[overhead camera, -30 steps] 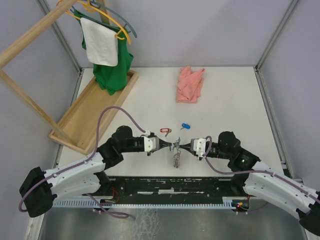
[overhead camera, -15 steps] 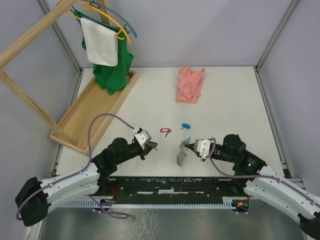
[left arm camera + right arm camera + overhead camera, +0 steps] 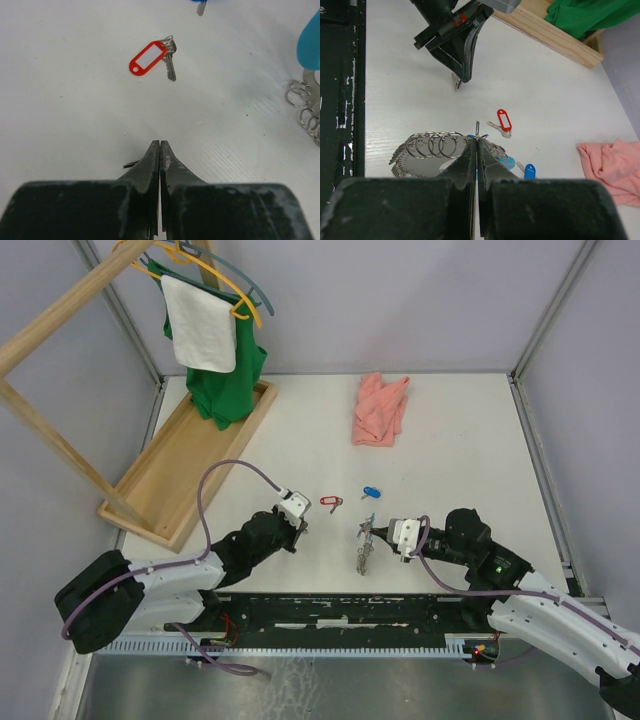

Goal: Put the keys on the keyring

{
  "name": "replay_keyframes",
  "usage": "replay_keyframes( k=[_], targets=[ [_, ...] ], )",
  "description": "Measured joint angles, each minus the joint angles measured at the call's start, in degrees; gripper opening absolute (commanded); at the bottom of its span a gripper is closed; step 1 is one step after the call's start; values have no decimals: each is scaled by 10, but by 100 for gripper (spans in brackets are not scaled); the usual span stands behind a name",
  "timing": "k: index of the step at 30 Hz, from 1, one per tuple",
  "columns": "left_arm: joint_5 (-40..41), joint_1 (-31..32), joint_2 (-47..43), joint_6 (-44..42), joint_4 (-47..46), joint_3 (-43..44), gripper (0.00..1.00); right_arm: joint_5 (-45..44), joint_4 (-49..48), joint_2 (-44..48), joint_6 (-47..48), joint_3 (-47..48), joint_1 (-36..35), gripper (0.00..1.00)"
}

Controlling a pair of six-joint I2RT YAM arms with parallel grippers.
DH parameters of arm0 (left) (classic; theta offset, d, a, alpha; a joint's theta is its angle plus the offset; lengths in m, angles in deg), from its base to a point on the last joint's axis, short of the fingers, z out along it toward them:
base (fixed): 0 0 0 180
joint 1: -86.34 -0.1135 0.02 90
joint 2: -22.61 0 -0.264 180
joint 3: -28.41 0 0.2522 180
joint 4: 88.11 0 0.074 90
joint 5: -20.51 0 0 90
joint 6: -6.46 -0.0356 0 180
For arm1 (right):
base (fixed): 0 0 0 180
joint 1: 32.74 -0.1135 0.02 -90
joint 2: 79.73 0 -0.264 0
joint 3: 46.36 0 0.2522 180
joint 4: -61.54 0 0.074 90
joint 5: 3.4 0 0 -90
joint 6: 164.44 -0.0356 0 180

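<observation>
Entry, left side: the left gripper point(image 3: 159, 146) has its jaws pressed together with a small metal key clamped between them, tips low over the white tabletop point(image 3: 65, 125). A small silver metal key with a red oblong plastic tag point(image 3: 152, 56) lies flat ahead of this gripper, well apart from it. Another small key with a blue tag point(image 3: 371, 493) lies farther ahead and to the right.

Right side: the right gripper point(image 3: 476, 145) is closed, pinching the keyring point(image 3: 362, 556) — a large loop strung with many silvery metal rings and a light-blue oblong tag. The rings fan out to the left of its fingertips, with the rest of the bunch under the gripper. The two grippers face each other, apart.
</observation>
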State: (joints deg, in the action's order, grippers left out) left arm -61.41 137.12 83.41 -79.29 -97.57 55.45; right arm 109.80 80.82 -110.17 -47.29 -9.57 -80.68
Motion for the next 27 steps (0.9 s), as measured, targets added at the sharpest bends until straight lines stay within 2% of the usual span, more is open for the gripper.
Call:
replay_keyframes(
  k=[7,12,17,22,27],
  targets=[
    [39,-6,124,-1,-106,2,3,0,0,0,0,0,0,1],
    [39,-11,181,-1,-142,22,3,0,0,0,0,0,0,1],
    [38,-12,187,0,-141,35,23,0,1,0,0,0,0,1],
    [38,-12,129,21,-59,45,41,0,2,2,1,0,0,1],
    [36,-14,83,53,51,94,50,0,2,2,1,0,0,1]
  ],
)
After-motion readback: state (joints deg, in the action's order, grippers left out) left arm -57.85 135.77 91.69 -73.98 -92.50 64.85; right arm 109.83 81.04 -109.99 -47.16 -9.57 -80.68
